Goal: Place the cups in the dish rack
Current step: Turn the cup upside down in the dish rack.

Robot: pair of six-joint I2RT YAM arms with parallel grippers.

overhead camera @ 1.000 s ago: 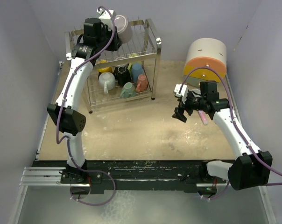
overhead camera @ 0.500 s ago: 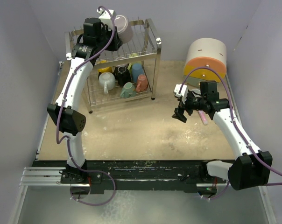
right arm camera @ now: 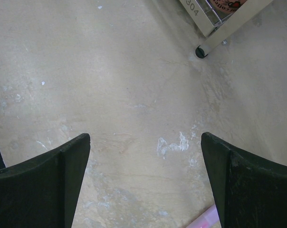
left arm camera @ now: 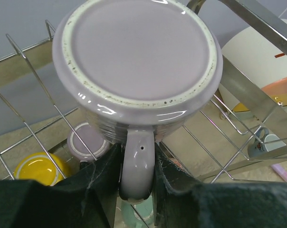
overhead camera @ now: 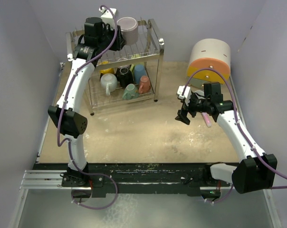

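Top external: L arm reaches over tall two-tier chrome wire dish rack (overhead camera: 153, 47), which stands far-left on sandy surface (overhead camera: 134, 137), close to back wall; open room centre & front. Lilac glazed ceramic mug (left arm camera: 136, 52) at top tier, base up, glossy, w/ speckled foot ring. L fingers (left arm camera: 108, 173) clamped on its handle. Lower tier holds mixed mugs (overhead camera: 127, 80), part-hidden by wires. R fingers (right arm camera: 67, 161) wide apart over bare surface nr rack foot. Small flat pink bar (overhead camera: 208, 119) half-hidden behind R arm.
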